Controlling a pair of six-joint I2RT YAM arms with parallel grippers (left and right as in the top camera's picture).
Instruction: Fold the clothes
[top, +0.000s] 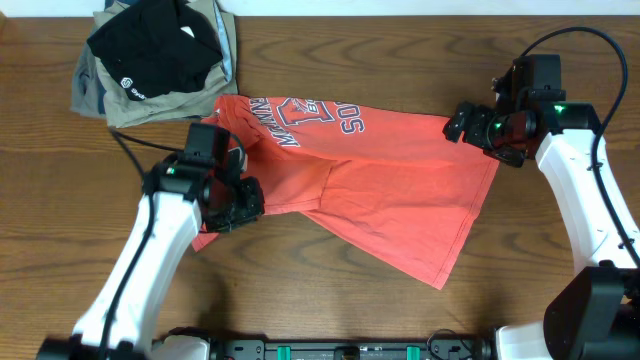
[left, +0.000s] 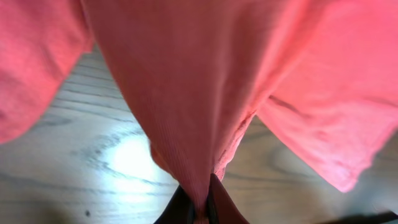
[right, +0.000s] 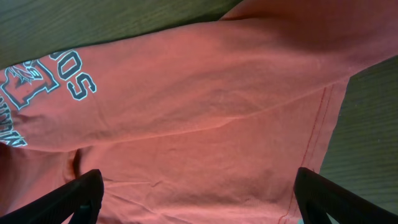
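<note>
Brown wood-grain tabletop carries everything here, and the red-orange cotton T-shirt with white-and-navy chest lettering is spread across its middle, between my two arms. The printed side faces up, and the lettering runs along the shirt's far edge. The cloth is rumpled, with one corner pointing toward my base.

My left jaws sit at the shirt's left edge, near its lower-left corner. They are pinched tight on a fold of the red-orange cloth. In the left wrist view my dark left fingertips meet at the bottom of the picture, and a ridge of shirt fabric rises straight out from between them. Bare wood shows on either side of that ridge (a bright glare patch lies on it to one side).

My right jaws are at the shirt's far right corner, just over its edge. They stand wide apart. In the right wrist view my black right fingers frame the bottom corners, and between them lie flat shirt cloth and a stitched hem. They hold nothing, and I cannot tell whether they touch the fabric.

At the far left corner, apart from the shirt, a black folded garment with a small white logo rests on a khaki-grey folded garment.
</note>
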